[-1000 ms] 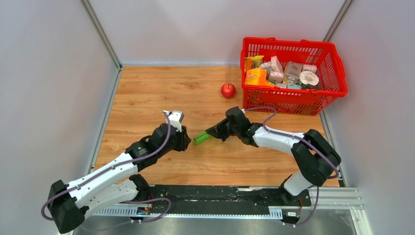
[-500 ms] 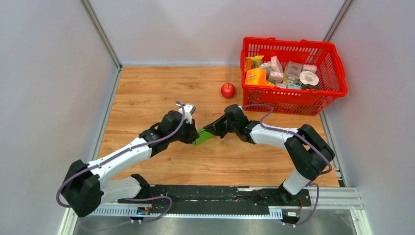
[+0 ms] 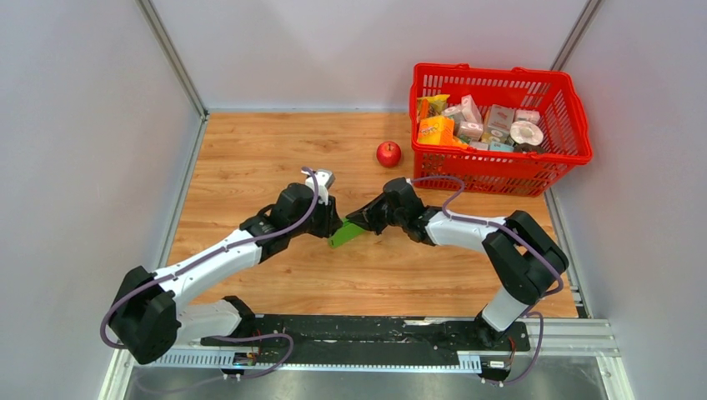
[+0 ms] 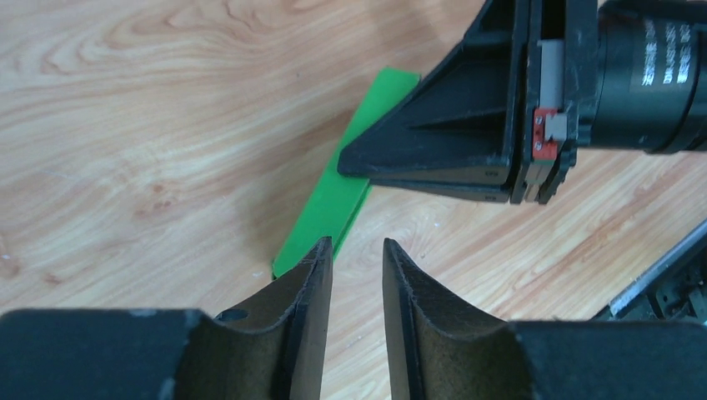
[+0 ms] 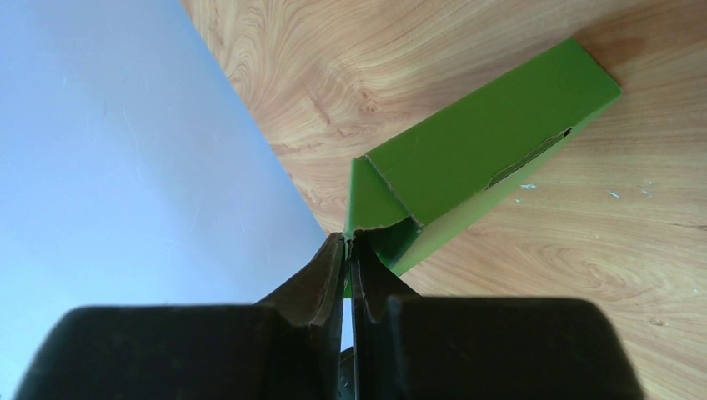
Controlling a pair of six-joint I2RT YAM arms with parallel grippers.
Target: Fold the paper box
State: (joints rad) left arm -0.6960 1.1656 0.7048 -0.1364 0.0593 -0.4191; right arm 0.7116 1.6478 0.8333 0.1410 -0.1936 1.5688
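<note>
My two arms are bolted at the near edge of the wooden table (image 3: pixel 250 150) and reach in toward its middle, where they meet almost nose to nose. My left gripper (image 4: pixel 357 243) has its jaws a little apart, with a narrow gap between them and nothing in it. Its tips hover just at one end of the paper box (image 4: pixel 333 200), above the wood.

My right gripper (image 5: pixel 348 242) is pressed together on a thin flap edge of that box, pinching the cardboard right at its tips. The box is bright green and opened out into a long hollow shape, with a slit cut in one panel. It stretches away from my pinch, low over the wood. From above it shows as a short green strip between the two grippers, near the middle of the table.

Farther back, well apart from the box, a red apple (image 3: pixel 388 153) sits on the wood. Beyond it, in the far right corner, stands a red plastic basket (image 3: pixel 500 73) filled with small printed packages (image 3: pixel 483 121).
</note>
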